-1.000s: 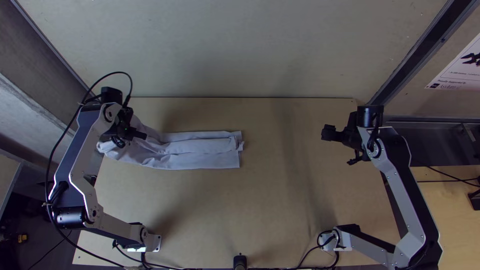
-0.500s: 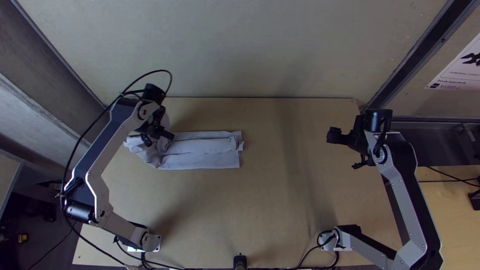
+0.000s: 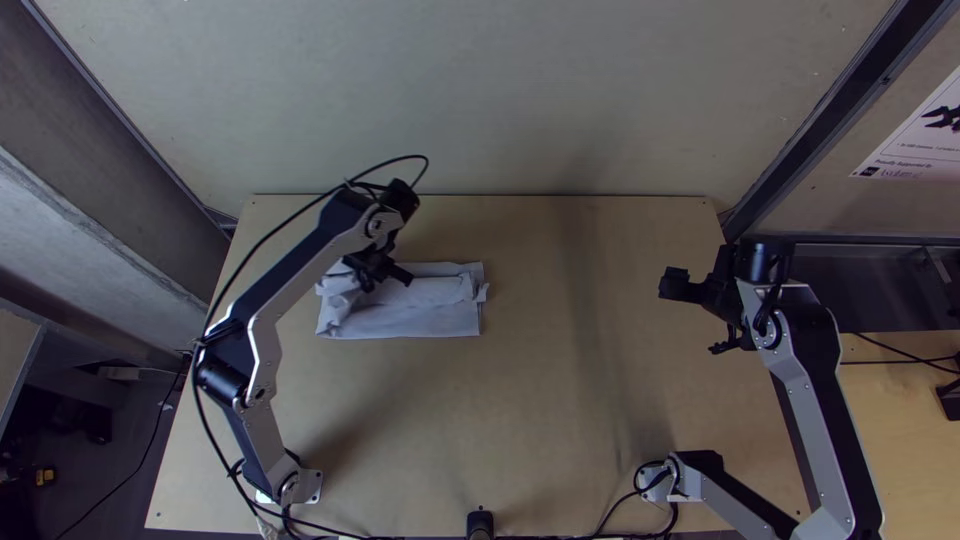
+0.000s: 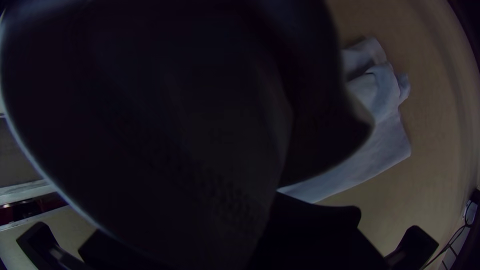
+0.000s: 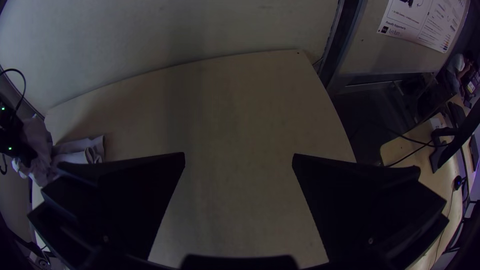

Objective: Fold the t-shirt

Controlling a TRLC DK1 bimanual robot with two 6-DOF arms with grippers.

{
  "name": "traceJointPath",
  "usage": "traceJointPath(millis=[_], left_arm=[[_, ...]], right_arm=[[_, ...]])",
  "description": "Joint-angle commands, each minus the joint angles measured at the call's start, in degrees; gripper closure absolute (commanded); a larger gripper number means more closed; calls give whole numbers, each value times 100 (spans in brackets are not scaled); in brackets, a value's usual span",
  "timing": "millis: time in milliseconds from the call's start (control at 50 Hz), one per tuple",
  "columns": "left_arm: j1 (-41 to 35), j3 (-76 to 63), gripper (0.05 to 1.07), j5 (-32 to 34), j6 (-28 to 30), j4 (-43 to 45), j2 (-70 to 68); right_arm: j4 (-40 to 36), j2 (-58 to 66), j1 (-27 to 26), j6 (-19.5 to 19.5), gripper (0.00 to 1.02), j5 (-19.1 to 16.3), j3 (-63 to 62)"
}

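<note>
— "Wooden table (image 3: 560, 420), pale wall (image 3: 480, 90) behind. The t-shirt (image 3: 420, 312)?"
— "Toward the far left corner, bunched end clamped in the left pincer (image 3: 388, 280), masking much of its wrist view. Right pincer (image 3: 692, 318) gapes near the right edge."

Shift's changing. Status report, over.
Left gripper over bunched end of shirt. Right gripper away from shirt, jaws open. Shirt partly folded. Left arm blocks part from above.
</note>
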Motion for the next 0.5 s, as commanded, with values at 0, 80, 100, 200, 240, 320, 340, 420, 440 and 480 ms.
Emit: traceJointPath(millis=[0,80,100,200,240,320,340,420,440,480], left_arm=[[-220,274,105,-44,-369,-126,341],[-387,405,105,8,-518,-126,605],[-440,423,104,17,-553,-126,658],[-651,625,104,105,-685,-126,983],[-686,757,104,254,-738,-143,1141],[-783,1047,104,492,-861,-205,1422],[-800,1117,104,544,-879,-205,1484],[-853,1425,104,694,-923,-240,1730],[-879,1513,100,703,-940,-240,1800],[-914,1777,78,782,-1037,-240,1941]], right_arm=[[21,-213,-52,-39,4,-14,-232],[21,-318,-52,-31,4,-14,-320],[21,-345,-52,-39,4,-14,-338],[21,-389,-61,-31,4,-14,-443],[30,-406,-69,-31,4,-14,-478],[30,-415,-78,-31,4,-14,-531],[30,-415,-78,-31,4,-14,-548],[39,-415,-78,-31,4,-14,-619],[39,-406,-78,-22,4,-14,-636],[83,-415,-78,-22,4,-14,-698]])
